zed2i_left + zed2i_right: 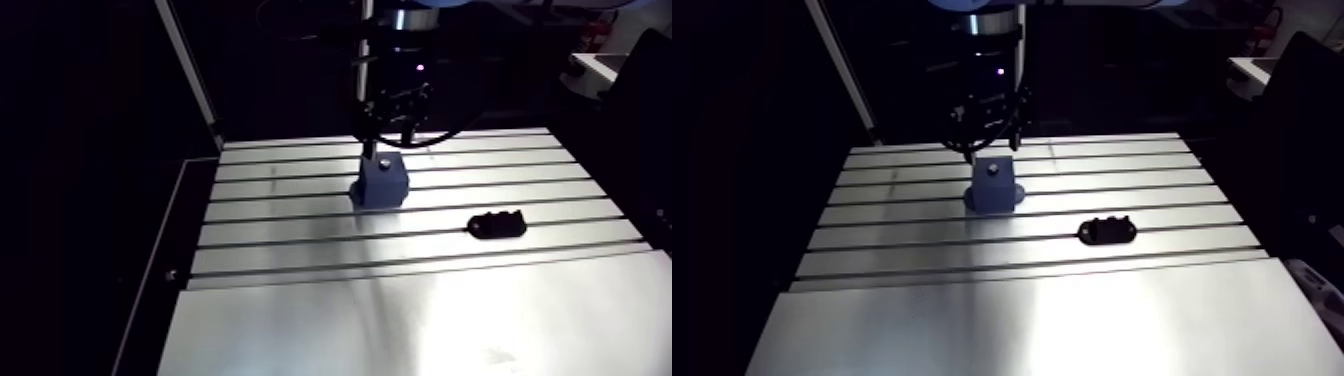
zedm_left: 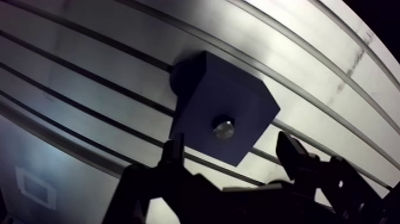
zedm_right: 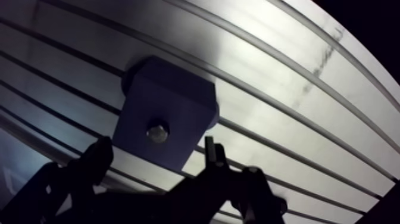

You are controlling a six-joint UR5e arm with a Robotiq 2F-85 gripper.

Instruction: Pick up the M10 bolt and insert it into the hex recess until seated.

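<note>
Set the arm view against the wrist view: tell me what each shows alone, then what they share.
Arm view only: a black part lying on the table, apart from the blue block. Wrist view only: the gripper open, nothing between its fingers. Both: the blue block with the bolt in its top face, on the slotted table.

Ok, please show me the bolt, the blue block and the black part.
bolt (image 2: 223, 127), wrist view, on its shiny end.
blue block (image 1: 380, 190), arm view, on its front face.
black part (image 1: 1107, 231), arm view, on its middle.
</note>
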